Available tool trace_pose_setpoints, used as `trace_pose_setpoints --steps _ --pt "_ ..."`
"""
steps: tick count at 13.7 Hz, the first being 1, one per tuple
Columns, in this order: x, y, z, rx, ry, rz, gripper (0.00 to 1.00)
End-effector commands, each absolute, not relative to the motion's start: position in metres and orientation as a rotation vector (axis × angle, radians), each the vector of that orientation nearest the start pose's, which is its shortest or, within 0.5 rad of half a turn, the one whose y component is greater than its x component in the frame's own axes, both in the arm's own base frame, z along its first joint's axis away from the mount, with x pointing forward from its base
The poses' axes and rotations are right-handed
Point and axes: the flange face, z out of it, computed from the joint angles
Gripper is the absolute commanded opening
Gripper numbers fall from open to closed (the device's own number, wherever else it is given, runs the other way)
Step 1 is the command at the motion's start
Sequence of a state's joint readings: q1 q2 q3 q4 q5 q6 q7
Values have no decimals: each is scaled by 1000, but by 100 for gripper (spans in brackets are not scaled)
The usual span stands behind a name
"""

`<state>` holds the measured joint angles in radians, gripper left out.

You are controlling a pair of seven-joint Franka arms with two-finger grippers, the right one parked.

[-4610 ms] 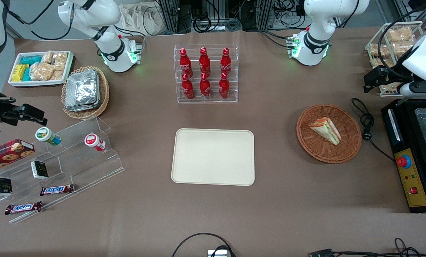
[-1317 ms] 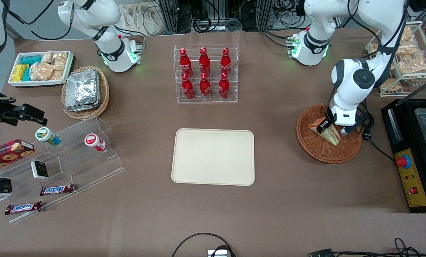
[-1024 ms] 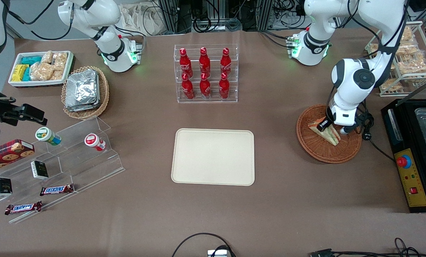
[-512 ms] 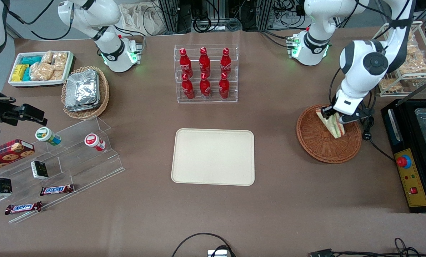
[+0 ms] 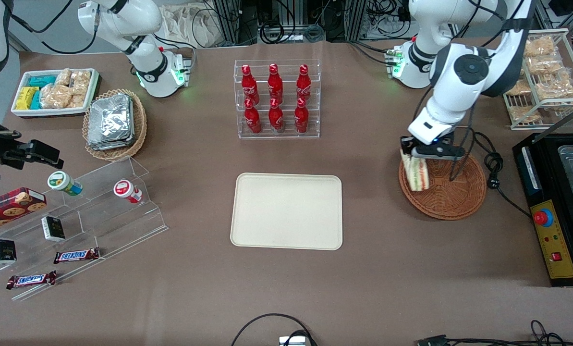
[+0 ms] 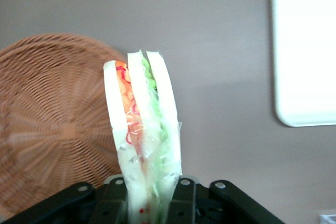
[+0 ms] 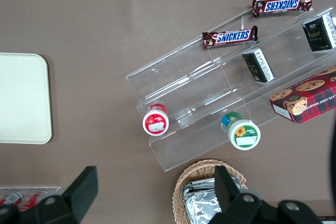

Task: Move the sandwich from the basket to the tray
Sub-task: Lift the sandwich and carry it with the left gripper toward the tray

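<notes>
The sandwich (image 5: 417, 173) hangs in the air, pinched at one end by the gripper (image 5: 413, 156) and pointing downward from it, its pale bread slices standing on edge. In the left wrist view the sandwich (image 6: 143, 140) runs straight out from between the fingers (image 6: 116, 199), which press on its two outer bread faces; the orange-red filling shows in one seam and the green in the other, and the clear wrap catches light along its length. The jaws are narrow, closed on the width of the wedge, with the gripped end sunk between them and most of the sandwich sticking out free

It is lifted clear of the basket (image 5: 452, 197) and sits over the basket's rim, at the edge nearest the tray (image 5: 286, 211). The basket's woven bottom (image 6: 50, 135) is bare beneath it. The tray lies flat near the middle of the bench, well apart from the basket, with brown bench surface between them; a rounded corner of the tray (image 6: 304, 51) shows in the wrist view

Farther from the front camera than the tray stands a clear rack of red bottles (image 5: 276, 98). A black cable (image 5: 493, 168) lies coiled on the bench just beside the basket, toward the working arm's end
</notes>
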<state>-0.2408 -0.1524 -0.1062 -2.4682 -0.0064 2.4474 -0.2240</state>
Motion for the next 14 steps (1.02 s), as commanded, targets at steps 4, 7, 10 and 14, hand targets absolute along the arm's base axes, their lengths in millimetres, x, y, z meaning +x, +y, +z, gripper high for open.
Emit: trace_pose_setpoints --steps 4,7,10,14 --pt "469 -240 345 -3205 350 -262 7" --pt "498 -295 321 -3258 299 -218 7" --pt "515 -347 297 -3278 253 -194 7" --pt "517 -374 265 -3269 294 -155 8"
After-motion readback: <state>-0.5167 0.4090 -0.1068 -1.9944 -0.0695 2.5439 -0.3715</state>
